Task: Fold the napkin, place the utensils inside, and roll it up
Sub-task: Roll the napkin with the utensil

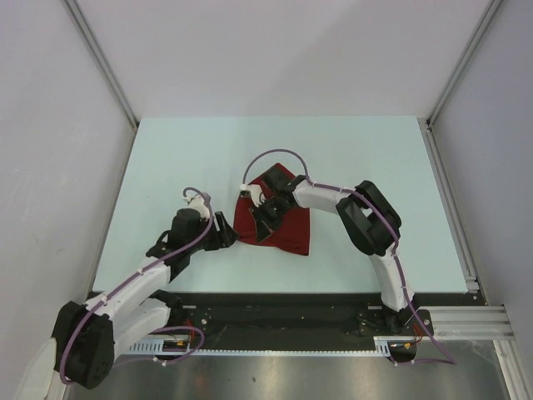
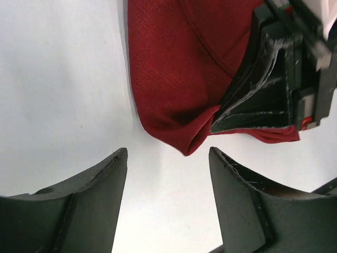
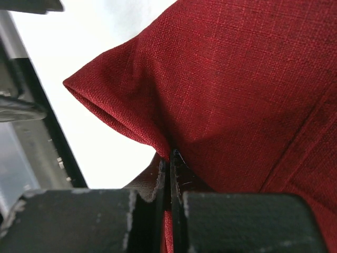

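Note:
The dark red napkin [image 1: 287, 225] lies partly folded in the middle of the table. My right gripper [image 1: 260, 218] is shut on the napkin's front edge, with cloth pinched between its jaws in the right wrist view [image 3: 169, 158]. The napkin [image 3: 242, 95] bulges up ahead of those jaws. My left gripper [image 1: 229, 232] is open and empty just left of the napkin. In the left wrist view [image 2: 168, 158] a folded corner of the napkin [image 2: 174, 89] lies just ahead of its fingertips. No utensils are in view.
The pale table [image 1: 183, 158] has a metal rail [image 1: 450, 208] along its right side and a dark base strip [image 1: 283, 312] at its near edge. Grey walls stand on the left, right and back.

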`<action>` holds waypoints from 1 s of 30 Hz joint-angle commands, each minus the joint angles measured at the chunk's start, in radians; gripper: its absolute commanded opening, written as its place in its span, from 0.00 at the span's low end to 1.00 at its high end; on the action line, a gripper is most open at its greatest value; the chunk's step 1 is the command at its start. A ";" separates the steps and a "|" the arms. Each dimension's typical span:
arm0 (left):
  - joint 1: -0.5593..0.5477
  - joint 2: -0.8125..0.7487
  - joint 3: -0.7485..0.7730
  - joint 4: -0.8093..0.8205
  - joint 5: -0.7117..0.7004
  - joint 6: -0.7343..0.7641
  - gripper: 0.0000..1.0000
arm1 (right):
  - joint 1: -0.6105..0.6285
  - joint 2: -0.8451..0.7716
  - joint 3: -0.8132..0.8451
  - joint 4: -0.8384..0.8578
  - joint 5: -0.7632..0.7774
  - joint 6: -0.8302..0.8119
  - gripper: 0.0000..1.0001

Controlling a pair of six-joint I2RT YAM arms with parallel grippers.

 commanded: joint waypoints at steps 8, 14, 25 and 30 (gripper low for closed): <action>-0.072 0.115 0.005 0.195 -0.040 0.054 0.68 | -0.077 0.105 0.052 -0.105 -0.123 0.008 0.00; -0.074 0.137 0.016 0.242 -0.047 0.079 0.67 | -0.090 0.142 0.090 -0.145 -0.137 0.002 0.00; -0.081 0.170 0.009 0.315 -0.030 0.083 0.58 | -0.104 0.159 0.101 -0.152 -0.149 0.012 0.00; -0.083 0.186 0.006 0.338 -0.028 0.083 0.54 | -0.111 0.162 0.104 -0.154 -0.152 0.010 0.00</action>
